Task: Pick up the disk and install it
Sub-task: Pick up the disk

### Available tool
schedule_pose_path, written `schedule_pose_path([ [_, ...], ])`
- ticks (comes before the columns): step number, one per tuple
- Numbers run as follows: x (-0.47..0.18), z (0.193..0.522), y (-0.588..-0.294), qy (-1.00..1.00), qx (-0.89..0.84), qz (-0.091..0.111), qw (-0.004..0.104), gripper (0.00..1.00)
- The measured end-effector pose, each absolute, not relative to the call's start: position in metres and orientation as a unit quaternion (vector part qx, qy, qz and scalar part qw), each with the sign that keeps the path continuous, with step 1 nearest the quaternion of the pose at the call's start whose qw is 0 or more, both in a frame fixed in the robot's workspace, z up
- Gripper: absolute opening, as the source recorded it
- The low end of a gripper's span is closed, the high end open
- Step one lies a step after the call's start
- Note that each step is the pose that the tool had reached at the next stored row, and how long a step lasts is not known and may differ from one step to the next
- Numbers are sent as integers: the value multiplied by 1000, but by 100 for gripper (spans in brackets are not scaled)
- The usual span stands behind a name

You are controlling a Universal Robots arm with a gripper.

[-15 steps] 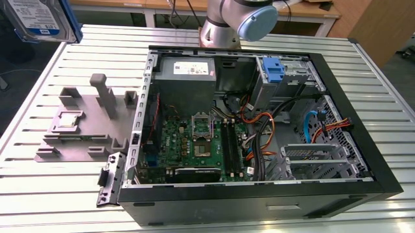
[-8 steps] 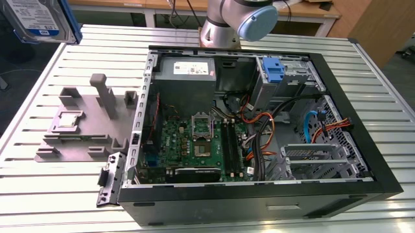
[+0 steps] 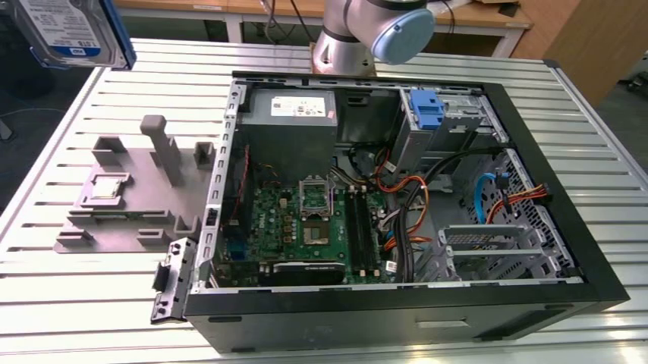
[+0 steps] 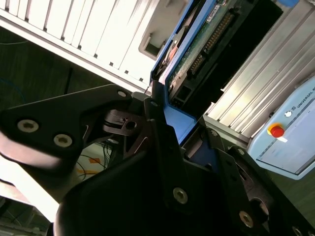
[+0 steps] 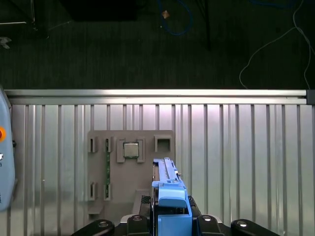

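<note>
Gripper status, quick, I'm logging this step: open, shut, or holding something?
Gripper: shut on the disk, gripping its blue carrier.

1. Black gripper [image 4: 178, 123] sits close to the camera, linkage plates and screw heads showing. Its fingers [image 4: 156, 105] clamp the disk [image 4: 197, 46] edge-on.
2. The disk's blue carrier frames a green circuit-board face, with a row of connector pins along it.
3. Slatted metal table [image 4: 74, 29] runs diagonally behind the disk.
4. Grey fixture [image 4: 158, 42] sits on the table, partly hidden by the disk.
5. Light-blue pendant [image 4: 295, 142] with a red button [image 4: 276, 131] lies beside the slats.
6. Dark floor [image 4: 34, 73] lies past the table's other edge, with thin orange cables [image 4: 93, 161] beyond the gripper's plate.
</note>
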State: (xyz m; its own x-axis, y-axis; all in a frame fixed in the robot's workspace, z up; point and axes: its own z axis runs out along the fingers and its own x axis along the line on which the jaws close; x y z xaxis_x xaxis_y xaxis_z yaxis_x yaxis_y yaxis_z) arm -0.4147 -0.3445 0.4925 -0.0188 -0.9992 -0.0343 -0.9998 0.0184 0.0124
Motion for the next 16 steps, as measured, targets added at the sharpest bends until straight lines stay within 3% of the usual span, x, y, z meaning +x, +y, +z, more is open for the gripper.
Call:
schedule_pose_path([
  [16,-400,493,-347,714,-700,16,8,37],
])
